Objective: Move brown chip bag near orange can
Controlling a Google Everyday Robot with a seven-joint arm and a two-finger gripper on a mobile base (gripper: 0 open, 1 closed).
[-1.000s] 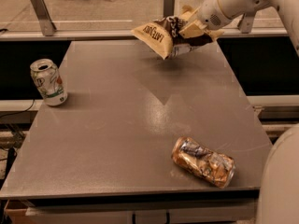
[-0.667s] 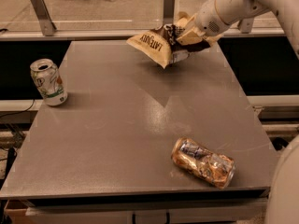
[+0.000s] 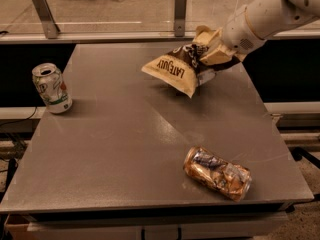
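Note:
The brown chip bag (image 3: 176,68) hangs in the air above the far right part of the grey table (image 3: 125,144), its cream "LATE JULY" edge pointing down and left. My gripper (image 3: 209,54) is shut on the bag's right end, with the white arm reaching in from the upper right. The orange can (image 3: 217,172) lies crushed on its side near the table's front right corner, well below the bag and apart from it.
An upright white and green can (image 3: 51,88) stands near the table's left edge. A low rail with two metal posts (image 3: 180,11) runs behind the table. The table's right edge (image 3: 280,134) lies close under the arm.
The gripper has carried the bag toward the front, so it now hangs closer to the orange can. Both cans have stayed put.

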